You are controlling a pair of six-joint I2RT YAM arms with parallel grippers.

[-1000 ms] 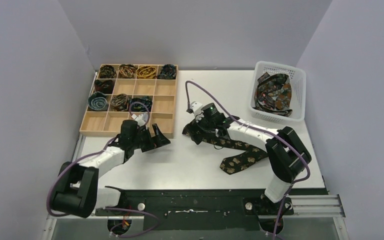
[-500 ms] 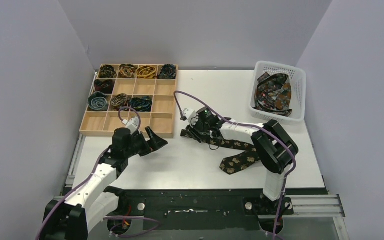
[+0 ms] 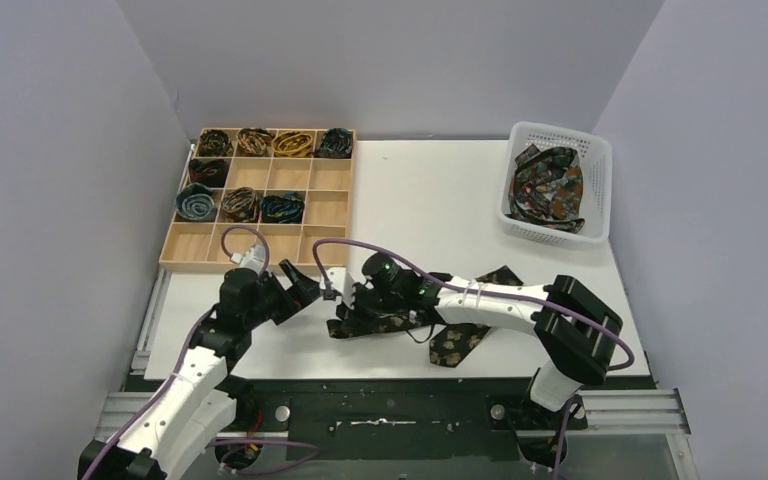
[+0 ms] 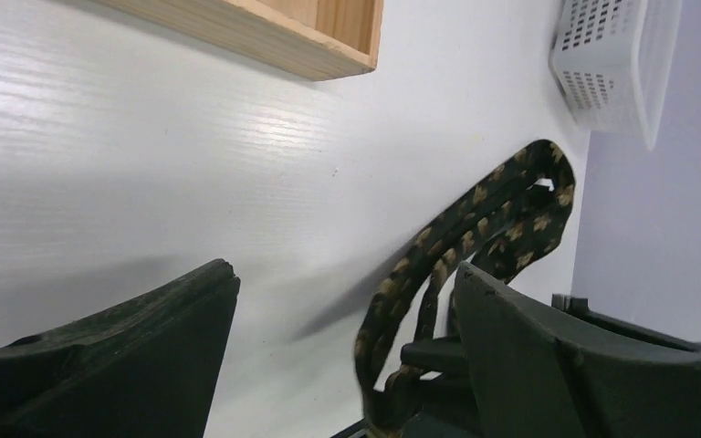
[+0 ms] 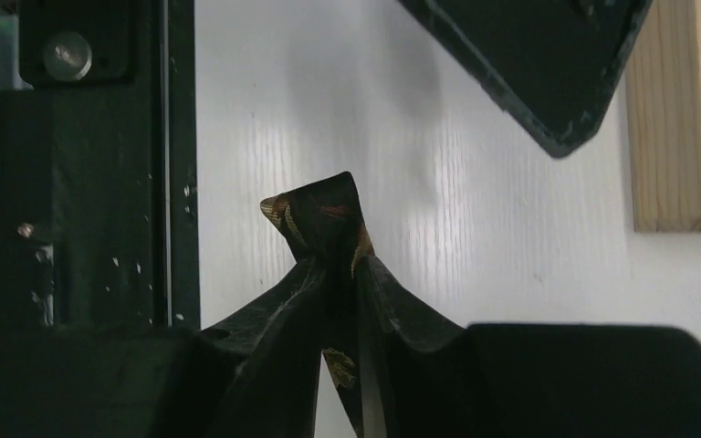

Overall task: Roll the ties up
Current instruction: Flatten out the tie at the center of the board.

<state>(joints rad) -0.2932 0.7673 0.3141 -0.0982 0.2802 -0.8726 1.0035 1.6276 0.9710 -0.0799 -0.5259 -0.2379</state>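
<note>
Pinching the narrow end of a tie, the right gripper sits lower centre of the top view, fabric trailing rightward. The left gripper hovers just left, jaws spread. Rolling looks barely begun; next, that end needs curling over itself.

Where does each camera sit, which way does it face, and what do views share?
Top external: above and behind the bases, looking down on the table; both arms, left end effector and right end effector show.
Left wrist: low over the table, facing the tie and basket; its open fingers frame the bottom.
Right wrist: looking down toward the near table edge; its fingers pinch the tie's end.
Shared: both wrist views show the tie and a corner of the wooden tray.
</note>
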